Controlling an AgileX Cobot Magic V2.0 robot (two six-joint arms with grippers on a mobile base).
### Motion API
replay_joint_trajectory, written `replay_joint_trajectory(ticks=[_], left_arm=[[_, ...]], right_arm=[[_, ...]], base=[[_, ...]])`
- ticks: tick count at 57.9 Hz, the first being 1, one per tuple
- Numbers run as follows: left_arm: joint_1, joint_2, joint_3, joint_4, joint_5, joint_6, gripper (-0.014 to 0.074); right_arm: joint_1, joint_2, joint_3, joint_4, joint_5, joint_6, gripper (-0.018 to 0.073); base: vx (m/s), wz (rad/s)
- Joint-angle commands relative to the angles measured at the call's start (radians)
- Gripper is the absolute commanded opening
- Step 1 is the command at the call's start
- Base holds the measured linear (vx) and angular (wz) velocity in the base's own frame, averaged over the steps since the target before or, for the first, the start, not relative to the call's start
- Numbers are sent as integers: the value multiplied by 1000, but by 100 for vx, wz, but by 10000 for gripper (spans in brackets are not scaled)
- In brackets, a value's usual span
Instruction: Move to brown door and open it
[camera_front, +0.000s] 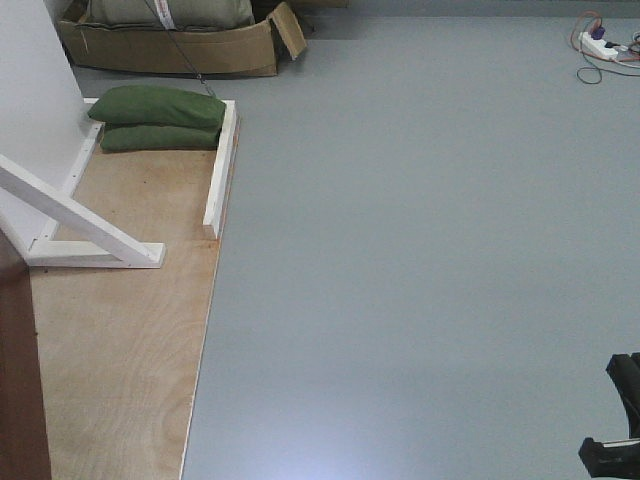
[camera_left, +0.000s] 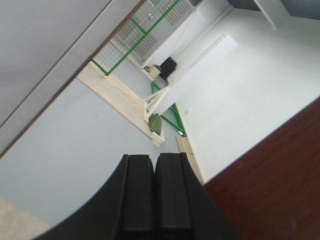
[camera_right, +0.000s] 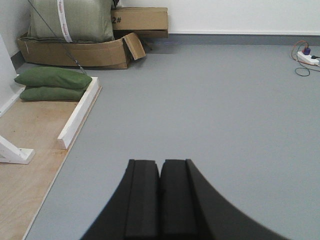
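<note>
1. Your left gripper (camera_left: 155, 167) fills the bottom of the left wrist view, its two black pads pressed flat together.
2. Your right gripper (camera_right: 160, 170) sits the same way, pads together, above the grey floor (camera_right: 215, 100).
3. The brown door (camera_front: 22, 380) is a dark reddish strip at the lower left edge of the front view. It also fills the lower right corner of the left wrist view.
4. A plywood board (camera_front: 120, 340) lies beside the door, carrying a slanted white wooden brace (camera_front: 85, 228).
5. Two green sandbags (camera_front: 160, 118) are stacked at the board's far edge.
6. Beyond them sits a torn cardboard box (camera_front: 170, 45); a power strip (camera_front: 598, 42) lies far right.
</note>
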Motion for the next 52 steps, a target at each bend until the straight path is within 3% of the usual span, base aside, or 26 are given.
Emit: replay_joint_trajectory(ticks=[1,9,52], left_arm=[[-21,28,-26,38,394,-10,-3],[-21,28,-26,10,503,-10,-3],[-21,28,-26,13,1211,-10,-3]], right_arm=[[-2,-6,3,-6,-81,-9,0],[-2,-6,3,-6,-81,-9,0],[-2,-6,3,-6,-81,-9,0]], base=[[0,1],[0,1],[0,0]])
